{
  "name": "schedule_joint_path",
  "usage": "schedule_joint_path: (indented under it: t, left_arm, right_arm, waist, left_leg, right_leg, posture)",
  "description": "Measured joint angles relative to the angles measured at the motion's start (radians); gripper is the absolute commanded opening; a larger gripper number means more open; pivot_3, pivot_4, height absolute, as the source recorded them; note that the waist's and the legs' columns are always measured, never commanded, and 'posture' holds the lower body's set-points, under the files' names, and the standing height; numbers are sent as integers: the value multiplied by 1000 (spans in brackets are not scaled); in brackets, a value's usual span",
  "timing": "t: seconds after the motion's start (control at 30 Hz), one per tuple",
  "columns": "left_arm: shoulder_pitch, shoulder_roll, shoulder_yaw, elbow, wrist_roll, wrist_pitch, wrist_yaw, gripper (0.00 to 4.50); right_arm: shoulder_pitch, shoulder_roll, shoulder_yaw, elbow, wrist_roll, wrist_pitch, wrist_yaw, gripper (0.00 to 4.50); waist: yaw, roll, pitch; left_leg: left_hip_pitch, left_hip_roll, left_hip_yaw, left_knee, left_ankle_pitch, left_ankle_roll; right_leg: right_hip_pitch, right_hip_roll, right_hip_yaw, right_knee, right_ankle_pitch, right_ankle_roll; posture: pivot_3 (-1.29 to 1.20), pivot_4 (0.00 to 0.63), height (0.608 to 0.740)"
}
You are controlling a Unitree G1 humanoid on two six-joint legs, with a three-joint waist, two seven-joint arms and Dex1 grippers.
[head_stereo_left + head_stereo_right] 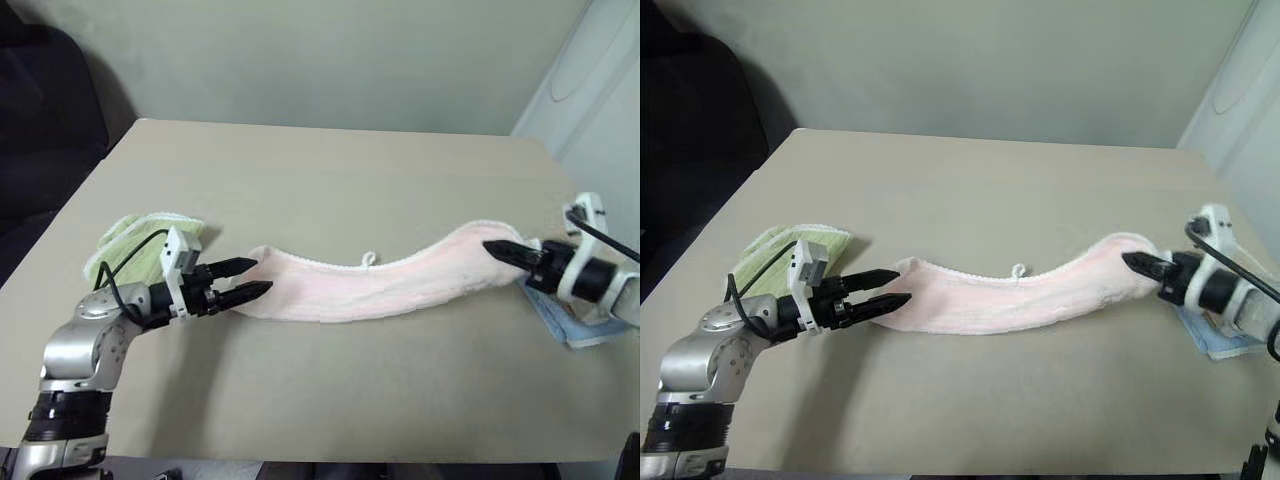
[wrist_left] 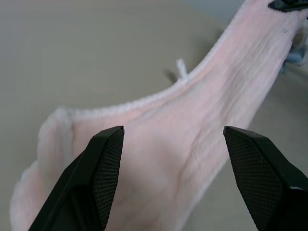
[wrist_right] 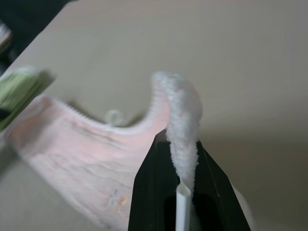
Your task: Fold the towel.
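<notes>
Right wrist view shows right claw [image 3: 182,163] pinching the towel [image 1: 380,285]; left claw [image 1: 252,278], agape, seemingly straddles its other end.

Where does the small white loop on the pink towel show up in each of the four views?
Left eye view: loop on the towel's far edge, mid-table.
Right eye view: same far edge, between the two grippers.
Left wrist view: standing off the stitched edge, beyond the open fingers.
Right wrist view: blurred, on the edge.
Shared landmark: the white stitched edging.
</notes>
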Motion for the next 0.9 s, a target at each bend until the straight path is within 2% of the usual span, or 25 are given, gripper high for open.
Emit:
schedule_joint_path:
  t: [0.13, 0.23, 0.33, 0.43, 0.5, 0.63, 0.8, 0.9]
  left_arm:
    - [-22, -18, -14, 10, 7, -6, 5, 3579]
    - [-24, -31, -16, 16, 10, -8, 19, 3579]
    - [-18, -39, -16, 14, 11, -11, 31, 3579]
    - [14, -39, -14, 5, 9, -13, 46, 3579]
    - [30, -39, -9, -6, 5, -13, 51, 3579]
    - [40, -37, 6, -16, -1, -13, 63, 3579]
    - [47, -36, 16, -24, -2, -13, 64, 3579]
    - [34, -37, 12, -20, -1, -13, 59, 3579]
  right_arm:
    - [-80, -3, 210, -43, -41, 4, 10, 28]
    - [-118, 13, 339, -53, -84, 4, 11, 28]
    - [-132, 28, 420, -41, -136, -11, 16, 28]
    - [-131, 25, 443, -22, -179, -33, 36, 28]
    - [-128, 16, 440, -14, -192, -44, 50, 28]
    - [-88, -15, 380, 0, -200, -51, 73, 28]
    - [38, -66, 157, 3, -162, -11, 87, 28]
    - [123, -58, 52, 5, -139, 30, 86, 28]
  waist:
    - [1, 0, 0]
    - [5, 0, 0]
    - [8, 0, 0]
    - [8, 0, 0]
    - [8, -1, 0]
    - [11, -1, 0]
    - [15, -1, 0]
    - [13, -2, 0]
  left_leg:
    - [0, 0, 0, 0, 2, 2]
    - [0, 0, 0, 0, 8, 12]
    - [-1, 0, 0, 0, 7, 11]
    - [-1, 0, 0, 0, 6, 9]
    - [-1, 0, 0, 0, 1, 1]
    - [-2, 0, 0, 0, 1, 0]
    - [-2, 0, 0, 0, 1, 0]
    - [-2, 0, 0, 0, 1, -1]
  right_leg:
    - [0, 0, 0, 0, 0, 0]
    - [0, 0, 0, -1, 0, 0]
    - [0, -1, 0, -1, 0, 0]
    - [0, -1, 0, -1, 0, 0]
    - [0, -1, -1, -1, 0, 0]
    - [0, -1, -1, -1, 0, 0]
    - [0, -1, -1, -1, 0, 0]
    - [0, -1, -1, -1, 0, 0]
  posture:
    - [0, 150, 740]
    - [0, 150, 740]
    - [0, 150, 740]
    - [0, 150, 740]
    - [0, 150, 740]
    - [0, 150, 740]
    - [0, 150, 740]
    - [0, 150, 740]
